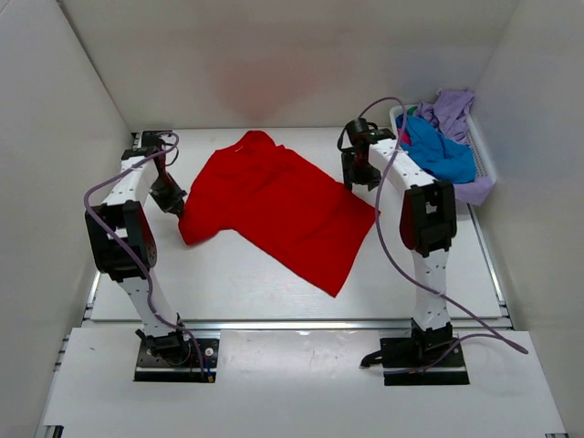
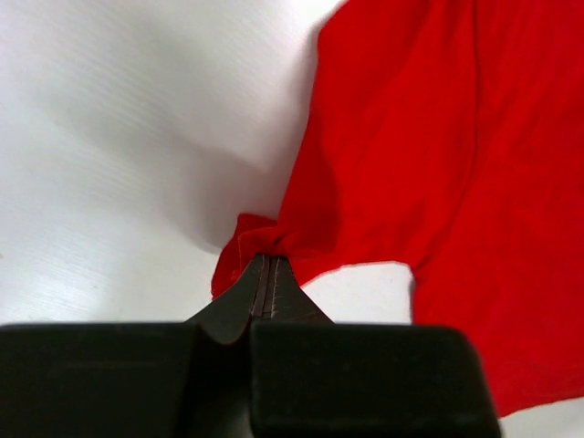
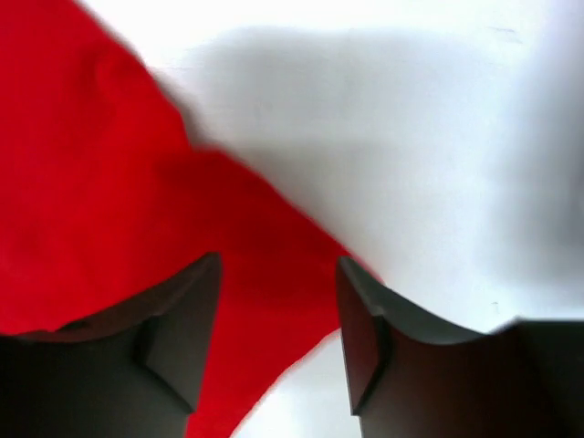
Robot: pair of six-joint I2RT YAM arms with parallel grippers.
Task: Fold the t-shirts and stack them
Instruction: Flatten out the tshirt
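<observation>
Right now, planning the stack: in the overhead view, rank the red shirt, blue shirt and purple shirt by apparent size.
1. red shirt, spread on the table.
2-3. blue shirt and purple shirt: bunched in the basket, partly hidden, too alike to rank.

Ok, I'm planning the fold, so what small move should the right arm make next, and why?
Probably lower the right gripper and close it on the edge of the red t-shirt. Its jaws stand open just over that cloth, holding nothing, while the left gripper is shut on a bunched corner opposite.
</observation>
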